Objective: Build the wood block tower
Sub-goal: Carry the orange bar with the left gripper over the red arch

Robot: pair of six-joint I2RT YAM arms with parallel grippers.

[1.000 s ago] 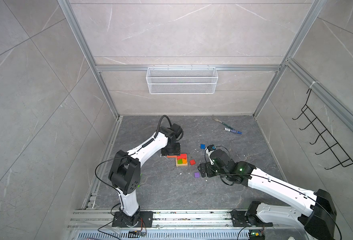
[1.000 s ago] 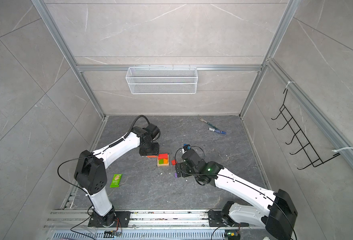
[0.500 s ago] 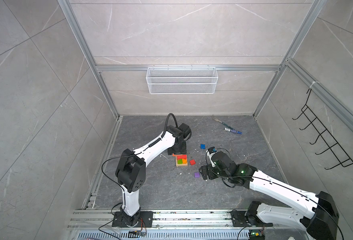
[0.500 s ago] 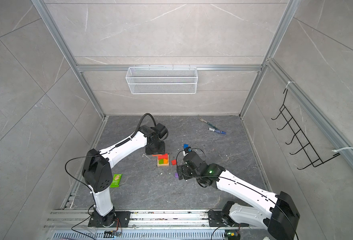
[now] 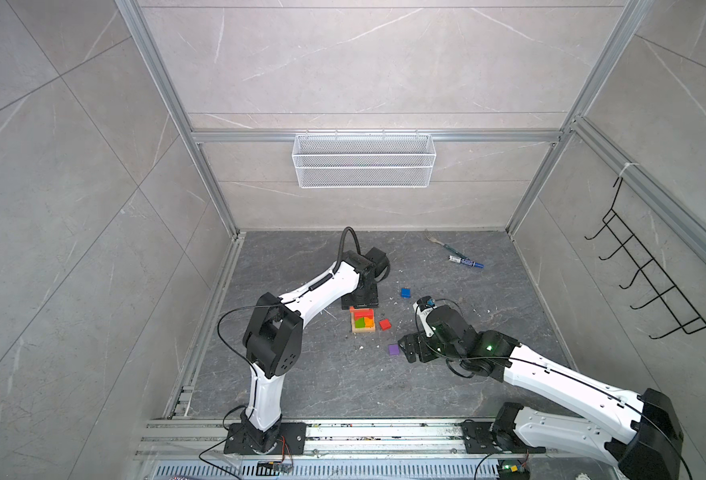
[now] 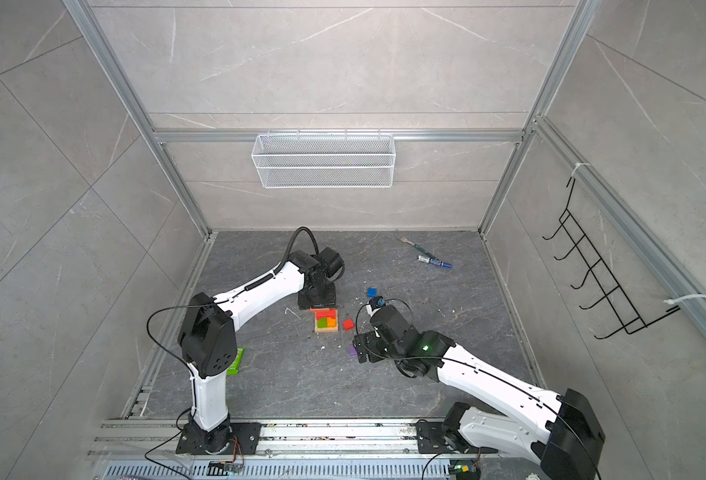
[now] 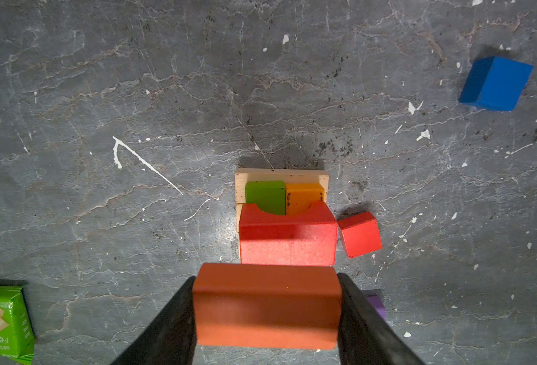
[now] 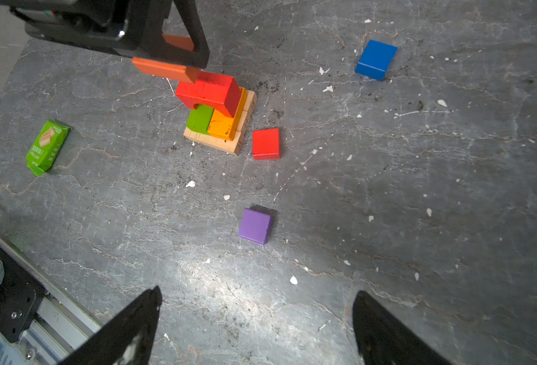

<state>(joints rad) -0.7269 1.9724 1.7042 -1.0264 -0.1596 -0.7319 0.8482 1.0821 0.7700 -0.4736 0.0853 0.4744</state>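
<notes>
The green snack wrapper [image 7: 3, 322] is carrying small white print, Chinese characters over Latin capitals, too blurred to read surely. Dark marks along the tan base [image 8: 246, 124] edge are looking like digits, illegible.

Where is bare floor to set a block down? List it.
Free: between green wrapper and purple cube; between purple cube and front rail. Crowded: the tower, red cube beside it, left gripper holding an orange bar close by.

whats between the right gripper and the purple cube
Only bare floor with a few white flecks lies between the right gripper and the purple cube, as the right wrist view shows.
</notes>
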